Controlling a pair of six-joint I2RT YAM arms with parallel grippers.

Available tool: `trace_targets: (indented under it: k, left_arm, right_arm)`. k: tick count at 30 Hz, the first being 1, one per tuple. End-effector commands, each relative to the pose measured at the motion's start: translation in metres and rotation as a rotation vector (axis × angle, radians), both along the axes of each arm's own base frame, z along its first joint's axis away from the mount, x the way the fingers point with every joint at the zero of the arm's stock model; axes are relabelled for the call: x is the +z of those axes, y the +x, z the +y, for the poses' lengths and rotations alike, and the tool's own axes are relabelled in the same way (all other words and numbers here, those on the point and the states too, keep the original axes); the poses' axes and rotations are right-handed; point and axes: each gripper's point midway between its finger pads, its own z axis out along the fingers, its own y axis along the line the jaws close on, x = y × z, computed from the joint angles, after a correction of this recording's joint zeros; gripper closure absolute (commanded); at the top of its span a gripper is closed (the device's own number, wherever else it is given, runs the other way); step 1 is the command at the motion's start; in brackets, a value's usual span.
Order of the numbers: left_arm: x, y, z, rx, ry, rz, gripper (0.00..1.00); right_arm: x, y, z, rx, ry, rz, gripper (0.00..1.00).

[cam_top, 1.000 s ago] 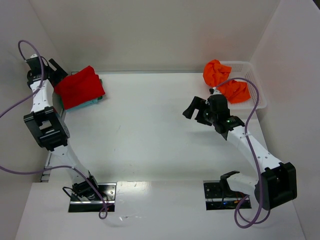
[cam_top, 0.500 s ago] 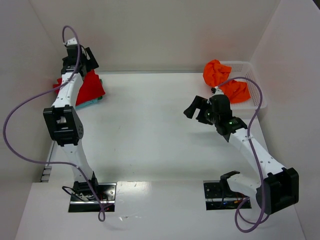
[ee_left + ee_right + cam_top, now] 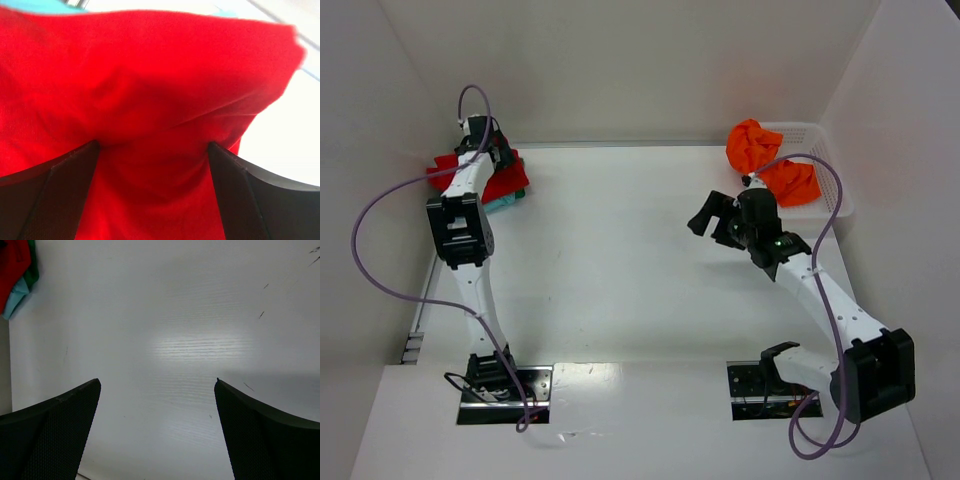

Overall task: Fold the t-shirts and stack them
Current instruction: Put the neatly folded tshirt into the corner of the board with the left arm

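Red t-shirt lies on the teal t-shirt at the table's ten o'clock, with the left gripper spread wide against it. Orange t-shirt sits crumpled in the white basket at two o'clock; the right gripper hangs wide open.

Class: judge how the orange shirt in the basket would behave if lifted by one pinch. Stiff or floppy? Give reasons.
Probably floppy: the orange shirt lies crumpled in soft bunches, so it would likely droop and unfurl. Likely light, as it looks like thin cloth. It bulges over the basket rim, so it might snag or drag the basket.
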Motion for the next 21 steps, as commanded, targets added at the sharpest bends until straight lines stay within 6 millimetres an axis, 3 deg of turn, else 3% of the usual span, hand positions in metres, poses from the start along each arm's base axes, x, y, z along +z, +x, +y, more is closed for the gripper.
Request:
trace_targets:
  k: [1,5,9,12,13,15,16,17,18,20,21]
  left_arm:
    - [0.022,0.019,0.010,0.012,-0.005,-0.079,0.04]
    - [0.010,0.022,0.004,-0.032,-0.056,-0.067,0.04]
    - [0.010,0.022,-0.011,-0.086,-0.124,-0.054,0.01]
    - [0.043,0.019,-0.021,-0.126,-0.145,-0.103,0.01]
    - [0.076,0.017,-0.024,-0.141,-0.138,-0.160,0.00]
    - [0.107,0.013,-0.036,-0.178,-0.142,-0.213,0.00]
    - [0.143,0.009,-0.050,-0.230,-0.134,-0.268,0.00]
    - [0.158,0.004,-0.054,-0.244,-0.138,-0.286,0.00]
    - [0.190,-0.001,-0.072,-0.285,-0.116,-0.333,0.00]
    - [0.211,-0.013,-0.094,-0.343,-0.119,-0.347,0.00]
    - [0.235,-0.023,-0.117,-0.403,-0.115,-0.382,0.00]
  right_arm:
    - [0.018,0.018,-0.001,-0.037,0.002,-0.059,0.00]
    - [0.020,0.029,-0.016,-0.094,0.003,-0.057,0.00]
    - [0.054,0.052,-0.043,-0.178,-0.011,-0.138,0.00]
    - [0.087,0.070,-0.070,-0.242,-0.071,-0.209,0.00]
    - [0.093,0.074,-0.076,-0.254,-0.095,-0.214,0.00]
    - [0.110,0.089,-0.092,-0.296,-0.173,-0.237,0.00]
    - [0.108,0.093,-0.101,-0.313,-0.209,-0.216,0.00]
    - [0.110,0.098,-0.112,-0.336,-0.237,-0.212,0.00]
    - [0.115,0.109,-0.121,-0.363,-0.266,-0.211,0.00]
    - [0.120,0.118,-0.138,-0.393,-0.294,-0.211,0.00]
    - [0.133,0.123,-0.160,-0.448,-0.294,-0.233,0.00]
